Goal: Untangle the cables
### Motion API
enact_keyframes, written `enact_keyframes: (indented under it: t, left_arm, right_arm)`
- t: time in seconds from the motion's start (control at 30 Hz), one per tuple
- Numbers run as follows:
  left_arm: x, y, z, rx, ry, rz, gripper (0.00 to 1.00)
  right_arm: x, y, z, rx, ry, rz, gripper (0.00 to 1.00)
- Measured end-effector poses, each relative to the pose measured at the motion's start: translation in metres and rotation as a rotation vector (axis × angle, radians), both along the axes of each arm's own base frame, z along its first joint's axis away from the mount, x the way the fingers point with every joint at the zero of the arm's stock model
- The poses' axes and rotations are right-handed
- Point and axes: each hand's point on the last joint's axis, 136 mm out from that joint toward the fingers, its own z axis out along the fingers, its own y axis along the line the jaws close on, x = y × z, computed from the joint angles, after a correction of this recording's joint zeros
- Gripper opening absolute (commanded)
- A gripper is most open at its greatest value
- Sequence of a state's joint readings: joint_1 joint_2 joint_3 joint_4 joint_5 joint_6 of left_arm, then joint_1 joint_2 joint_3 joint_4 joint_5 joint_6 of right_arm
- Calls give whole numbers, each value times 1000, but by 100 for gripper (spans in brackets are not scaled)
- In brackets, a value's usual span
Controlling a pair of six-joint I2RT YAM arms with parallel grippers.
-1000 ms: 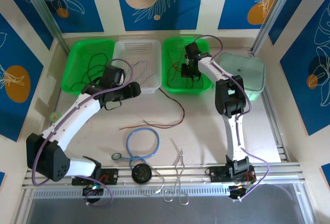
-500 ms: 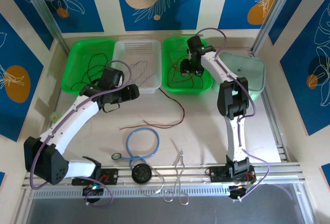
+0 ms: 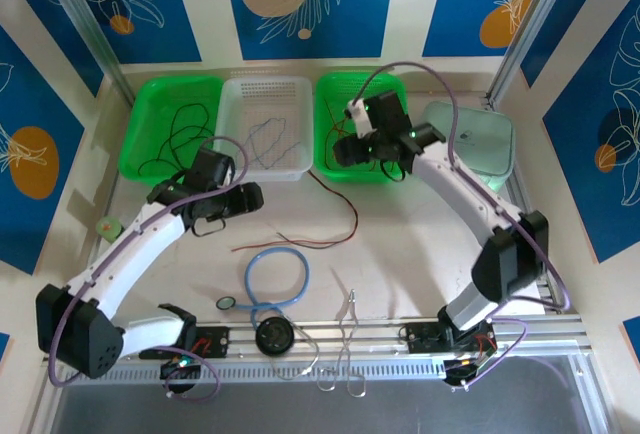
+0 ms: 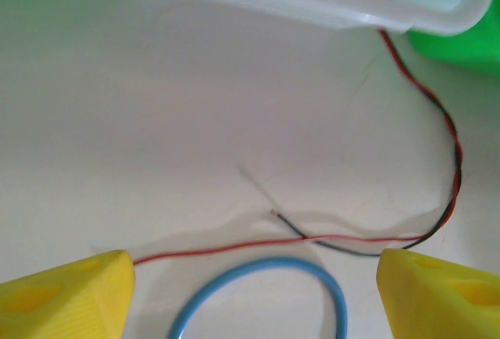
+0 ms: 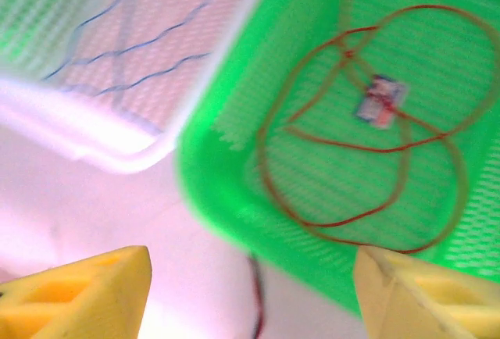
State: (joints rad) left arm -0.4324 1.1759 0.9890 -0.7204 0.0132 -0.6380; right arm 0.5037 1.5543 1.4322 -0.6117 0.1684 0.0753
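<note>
Black cables [image 3: 185,124], bluish cables [image 3: 265,137] and red cables [image 5: 348,51] lay binned; we judged the twisted red-black pair [image 4: 457,159] unfinished. Left gripper [image 4: 254,280] and right gripper [image 5: 250,292] gaped empty.

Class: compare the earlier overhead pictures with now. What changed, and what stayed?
The right gripper rose over the right green basket, its elbow swinging outward to the right. The left gripper slid slightly toward the near edge. The left stays open and the right has opened, both holding nothing. The red-and-black cable on the table, the light-blue tube loop and the cables in the baskets lie unmoved.
</note>
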Motion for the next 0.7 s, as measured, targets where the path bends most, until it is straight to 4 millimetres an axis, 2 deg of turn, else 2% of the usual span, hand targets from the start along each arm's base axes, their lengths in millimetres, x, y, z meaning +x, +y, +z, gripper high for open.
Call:
enact_keyframes:
  t: [0.17,0.37,0.5,0.7]
  left_arm:
    - [-27,11,-22,-27,26,44,80]
    - [-45,19,-38,-66,26,87,80]
    - [-49,20,-44,-77,27,99,81]
    - [-52,17,-56,-107,39,104,73]
  right_arm:
    - [-61,26,-21,57,-35,205,66]
    - [-112,54,-51,54,-80,427,64]
    - [-129,70,-64,50,-88,519,60]
    - [-123,82,-97,3,-61,554,54]
